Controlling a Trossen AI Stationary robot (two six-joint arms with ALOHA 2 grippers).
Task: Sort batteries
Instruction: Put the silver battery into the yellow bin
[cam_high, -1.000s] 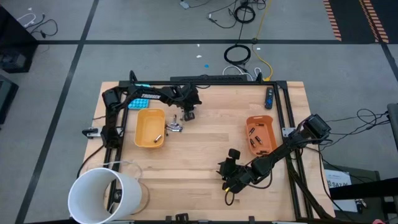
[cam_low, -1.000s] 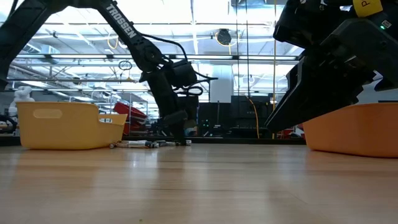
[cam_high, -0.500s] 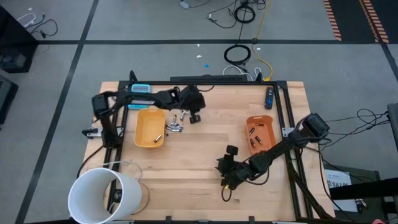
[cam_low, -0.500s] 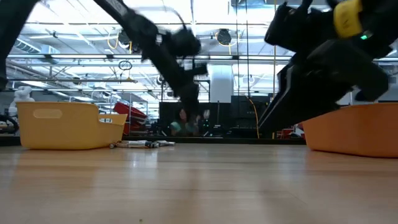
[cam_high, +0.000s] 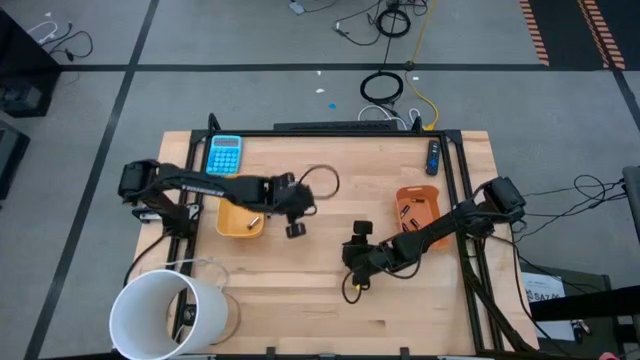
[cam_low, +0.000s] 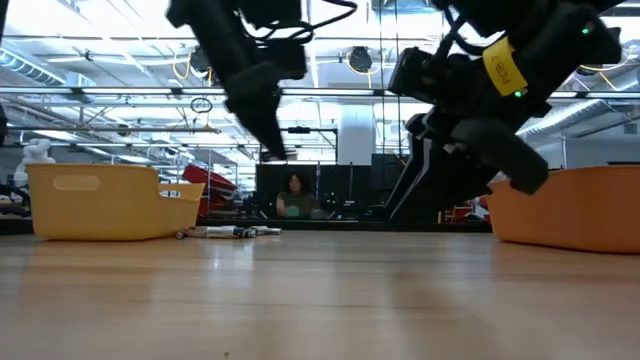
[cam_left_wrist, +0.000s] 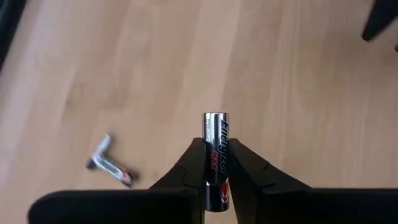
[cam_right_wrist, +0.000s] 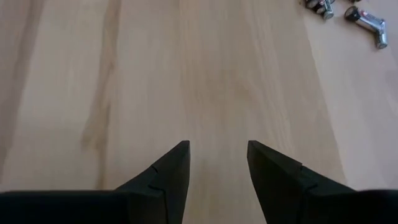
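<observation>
My left gripper (cam_high: 296, 228) hangs above the bare wood just right of the yellow tray (cam_high: 228, 222), shut on a silvery battery (cam_left_wrist: 215, 140) with a black-and-red label. Two loose silvery batteries (cam_left_wrist: 111, 164) lie on the table below it. More batteries (cam_low: 232, 231) lie in a small heap beside the yellow tray, and the same heap of batteries (cam_right_wrist: 365, 18) shows far off in the right wrist view. My right gripper (cam_high: 350, 256) is open over bare wood (cam_right_wrist: 214, 93), left of the orange tray (cam_high: 432, 196). It touches nothing. My left gripper pinches the battery between its two fingers (cam_left_wrist: 188, 169), on the labelled lower half of its barrel (cam_left_wrist: 216, 163). The battery lies along the fingers, and its bright metal end (cam_left_wrist: 215, 118) sticks out past the fingertips. It is lifted clear of the table.
The yellow tray holds one battery (cam_high: 254, 220); the orange tray holds several darker ones (cam_high: 410, 222). A blue calculator (cam_high: 224, 154) lies at the far left, a white bucket (cam_high: 165, 312) at the near left corner. A black frame (cam_high: 452, 170) rims the table. Bare wood lies between the trays.
My left gripper has risen from the battery heap near the far edge, carrying the battery. It has swung toward the near edge, to beside the yellow tray. My right arm has shifted a little toward the table's left and far side, its gripper still open.
</observation>
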